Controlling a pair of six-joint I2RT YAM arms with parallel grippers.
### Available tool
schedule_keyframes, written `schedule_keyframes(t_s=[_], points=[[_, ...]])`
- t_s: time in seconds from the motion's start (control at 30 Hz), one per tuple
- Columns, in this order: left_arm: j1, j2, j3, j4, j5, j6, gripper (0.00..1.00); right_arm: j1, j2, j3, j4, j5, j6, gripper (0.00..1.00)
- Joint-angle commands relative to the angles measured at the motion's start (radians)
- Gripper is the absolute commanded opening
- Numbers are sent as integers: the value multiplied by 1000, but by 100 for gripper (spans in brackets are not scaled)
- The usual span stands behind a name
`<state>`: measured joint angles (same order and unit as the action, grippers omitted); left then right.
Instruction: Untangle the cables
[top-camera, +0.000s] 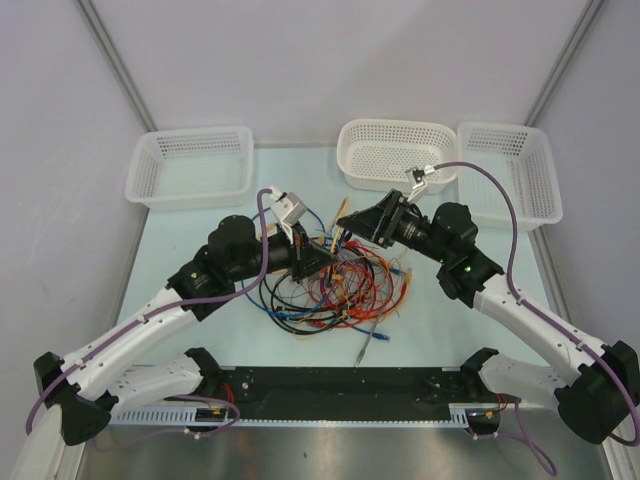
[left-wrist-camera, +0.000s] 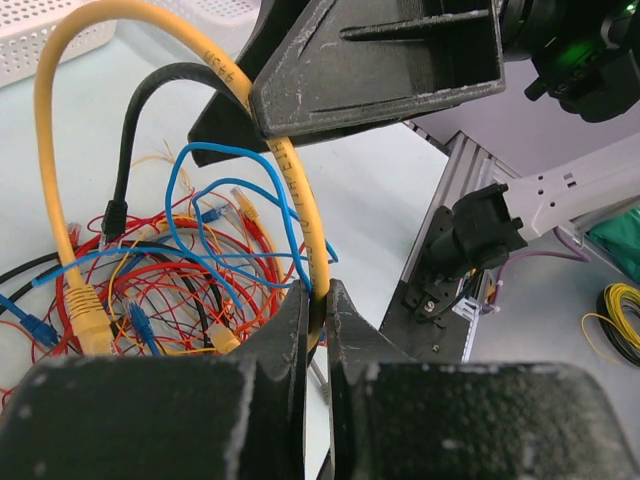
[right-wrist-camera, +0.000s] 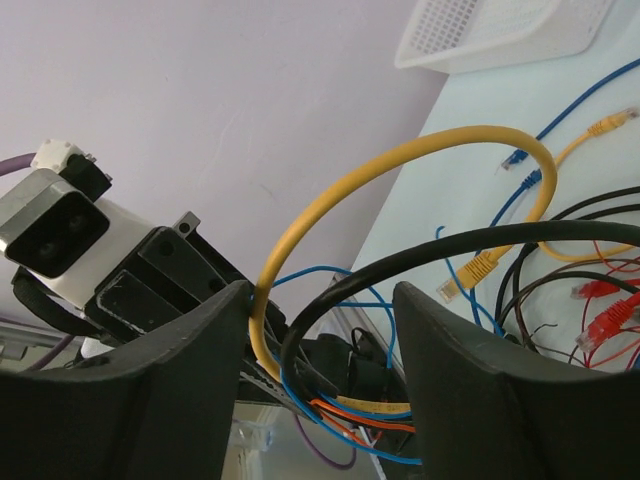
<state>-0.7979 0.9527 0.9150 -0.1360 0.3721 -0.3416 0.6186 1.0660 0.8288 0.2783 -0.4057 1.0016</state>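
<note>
The tangle of cables (top-camera: 340, 288) lies at the middle of the pale bench (top-camera: 165, 232), a heap of red, orange, blue, black and yellow loops. In the overhead view both hands meet over the heap's upper edge. The left hand (left-wrist-camera: 318, 298) is clamped on a yellow cable (left-wrist-camera: 292, 175). In its wrist view the two fingers pinch the wire at lower centre; the wire climbs in a tall arch to the upper left, then drops to its yellow plug (left-wrist-camera: 85, 308) on the heap. The right hand (right-wrist-camera: 322, 290) has its fingers wide apart, and the yellow cable and a black cable (right-wrist-camera: 480, 236) run through the gap, neither one pinched. The hands are very close, the right one just above the left's pinch point. Bare bench lies to the left and right of the heap. There is more below it, toward the black rail (top-camera: 340, 385), where one loose blue-tipped end (top-camera: 372, 345) trails. Along the top stand a white basket (top-camera: 190, 165) at upper left, a second basket (top-camera: 395, 152) at upper centre near the right hand, and a third basket (top-camera: 505, 175) at upper right.
</note>
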Motion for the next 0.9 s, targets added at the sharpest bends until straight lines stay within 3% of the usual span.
schedule_keyframes(t_s=[0.0, 0.17, 0.3, 0.37, 0.4, 0.47, 0.5, 0.87], points=[[5, -28, -7, 75, 27, -16, 2, 6, -5, 26, 18, 39, -9, 55], [5, -32, -14, 76, 25, -17, 2, 7, 0, 26, -2, 45, -18, 41], [3, -32, -15, 75, 18, -19, 2, 7, -3, 26, -5, 45, -24, 38], [5, -32, -15, 72, 7, -19, 2, 9, -11, 26, -8, 44, -29, 46], [3, -32, -15, 67, -2, -17, 2, 9, -15, 26, -20, 45, -35, 63], [5, -34, -16, 62, -12, -16, 2, 9, -32, 26, -37, 51, -46, 81], [3, -37, -15, 59, -21, -16, 2, 7, -38, 26, -59, 53, -60, 83], [5, -46, -10, 47, -35, -14, 1, 10, -110, -11, -88, 77, -92, 76]])
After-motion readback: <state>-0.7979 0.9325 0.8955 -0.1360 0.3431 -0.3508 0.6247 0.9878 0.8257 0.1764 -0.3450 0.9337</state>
